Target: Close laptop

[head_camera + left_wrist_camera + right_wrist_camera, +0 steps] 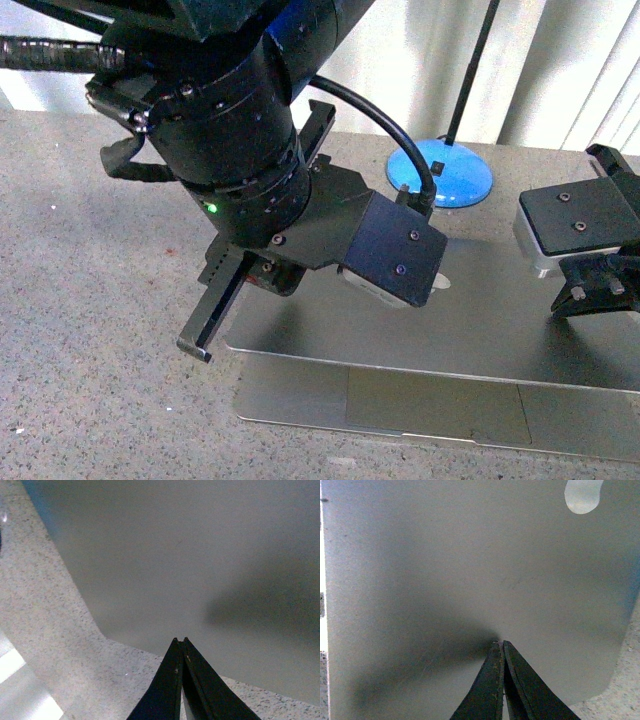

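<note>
The grey-silver laptop (480,320) lies on the speckled table with its lid low over the base. Only the front strip with the trackpad (435,405) shows; the keys and screen are hidden. My left gripper (197,346) is shut and empty, just inside the lid's left edge near the back corner. In the left wrist view its tips (180,641) are over the lid, just inside its edge. My right gripper (565,305) is shut and empty, with its tips (499,643) on the lid (445,570). The pale logo (582,495) is further along the lid.
A blue round lamp base (450,175) with a thin black pole stands behind the laptop. A black cable loops over it from my left arm. The speckled table (90,300) spreads to the left. White curtains hang at the back.
</note>
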Controlling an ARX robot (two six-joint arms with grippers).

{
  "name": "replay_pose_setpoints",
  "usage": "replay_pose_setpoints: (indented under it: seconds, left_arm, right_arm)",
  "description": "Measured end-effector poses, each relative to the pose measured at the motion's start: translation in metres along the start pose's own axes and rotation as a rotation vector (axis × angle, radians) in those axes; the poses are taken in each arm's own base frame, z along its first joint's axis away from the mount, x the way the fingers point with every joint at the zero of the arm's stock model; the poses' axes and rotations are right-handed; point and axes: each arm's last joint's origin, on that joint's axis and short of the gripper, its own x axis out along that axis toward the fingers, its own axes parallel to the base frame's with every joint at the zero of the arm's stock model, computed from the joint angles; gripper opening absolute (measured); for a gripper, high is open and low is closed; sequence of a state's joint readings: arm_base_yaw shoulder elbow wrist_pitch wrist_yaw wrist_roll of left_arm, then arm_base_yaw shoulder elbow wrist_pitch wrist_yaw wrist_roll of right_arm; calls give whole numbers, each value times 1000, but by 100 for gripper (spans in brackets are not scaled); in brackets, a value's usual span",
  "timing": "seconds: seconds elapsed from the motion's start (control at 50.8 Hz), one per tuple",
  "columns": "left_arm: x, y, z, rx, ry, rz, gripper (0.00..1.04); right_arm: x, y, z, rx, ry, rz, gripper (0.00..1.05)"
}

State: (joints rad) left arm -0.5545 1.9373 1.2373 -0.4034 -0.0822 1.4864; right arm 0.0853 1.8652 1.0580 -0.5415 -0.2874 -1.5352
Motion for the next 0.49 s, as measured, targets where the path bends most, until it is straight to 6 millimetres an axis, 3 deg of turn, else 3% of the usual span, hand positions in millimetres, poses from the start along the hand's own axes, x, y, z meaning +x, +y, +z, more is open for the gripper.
replay_pose_setpoints:
  seconds: [0.315, 0.492]
  left_arm:
    - [21, -26, 9, -11, -27, -58, 4]
    - [28, -36, 14, -14, -39, -85, 4]
  right_arm:
    - [30, 21, -8, 29, -5, 62, 3]
    - [36, 26, -9, 34, -9, 72, 3]
